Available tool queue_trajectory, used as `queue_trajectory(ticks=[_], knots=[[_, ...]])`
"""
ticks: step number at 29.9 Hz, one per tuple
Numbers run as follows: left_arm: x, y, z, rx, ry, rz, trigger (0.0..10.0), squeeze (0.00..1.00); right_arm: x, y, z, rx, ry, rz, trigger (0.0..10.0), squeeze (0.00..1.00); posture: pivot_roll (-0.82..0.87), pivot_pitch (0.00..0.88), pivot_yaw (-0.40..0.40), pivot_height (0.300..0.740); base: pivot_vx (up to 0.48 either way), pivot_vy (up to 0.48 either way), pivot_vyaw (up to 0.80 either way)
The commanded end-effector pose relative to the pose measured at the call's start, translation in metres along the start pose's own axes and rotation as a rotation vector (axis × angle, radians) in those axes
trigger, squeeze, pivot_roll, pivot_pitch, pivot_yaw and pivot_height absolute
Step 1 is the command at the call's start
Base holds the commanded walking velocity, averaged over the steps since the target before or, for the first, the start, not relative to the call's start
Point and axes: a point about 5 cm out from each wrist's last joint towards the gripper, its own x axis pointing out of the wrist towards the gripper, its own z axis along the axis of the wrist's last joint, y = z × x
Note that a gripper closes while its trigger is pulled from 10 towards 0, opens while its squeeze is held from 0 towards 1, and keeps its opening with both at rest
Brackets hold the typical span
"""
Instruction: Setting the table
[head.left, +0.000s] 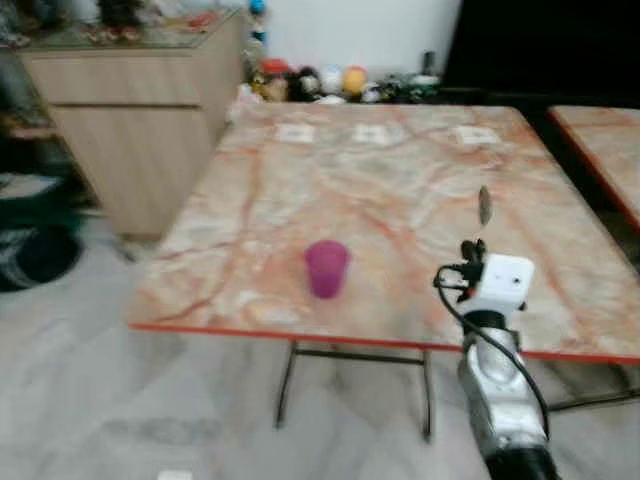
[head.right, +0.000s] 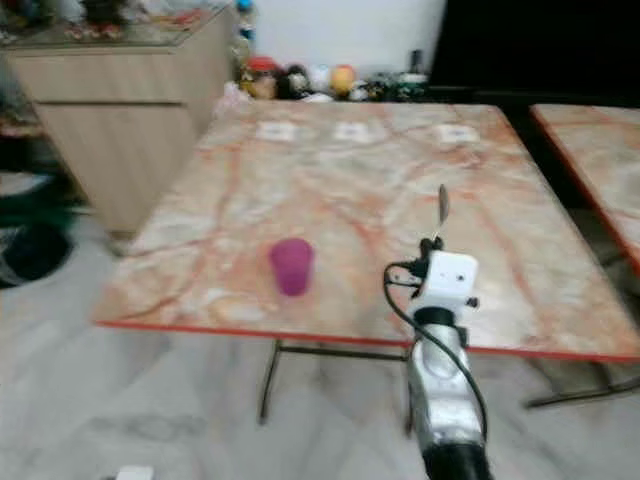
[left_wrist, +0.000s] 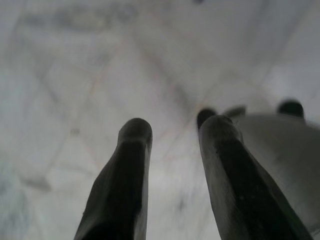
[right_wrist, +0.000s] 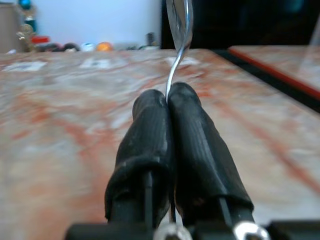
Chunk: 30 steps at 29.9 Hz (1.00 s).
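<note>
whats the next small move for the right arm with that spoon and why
Probably lower the right gripper toward the table and set the spoon down a little to the right of the purple cup. The fingers are pinched on the spoon's handle, its bowl sticks up above the marble top, and the cup stands alone near the front edge.

Head stereo pair looks forward and down, sharing the marbled worktop. Right wrist camera sits close behind the right gripper, facing across that worktop. Left wrist camera faces the floor.
</note>
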Motion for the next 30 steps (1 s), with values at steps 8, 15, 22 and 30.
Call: queue_trajectory(ticks=[8,15,22,30], knots=[[0.0008,-0.0020,0.0019,0.022,0.004,-0.008,10.0,0.00,0.0013,-0.0019,0.0097,0.000,-0.032,-0.013,10.0,0.00,-0.10,0.000,0.021,0.740,0.000,-0.326,0.00],[0.0012,-0.0020,0.0036,0.028,0.000,-0.005,10.0,0.00,0.0029,0.0018,0.0117,-0.003,-0.033,0.000,10.0,0.00,-0.10,0.000,0.024,0.740,0.000,-0.332,0.00],[0.0014,-0.0020,0.0038,0.019,0.004,0.000,10.0,0.00,0.0053,0.0005,0.0129,0.002,-0.030,-0.018,10.0,0.00,-0.10,0.000,0.035,0.740,0.000,-0.346,0.00],[0.0011,0.0008,0.0039,0.015,0.001,0.003,10.0,0.00,0.0064,0.0007,0.0106,0.011,-0.020,-0.035,10.0,0.00,-0.10,0.000,0.036,0.740,0.000,-0.346,0.00]])
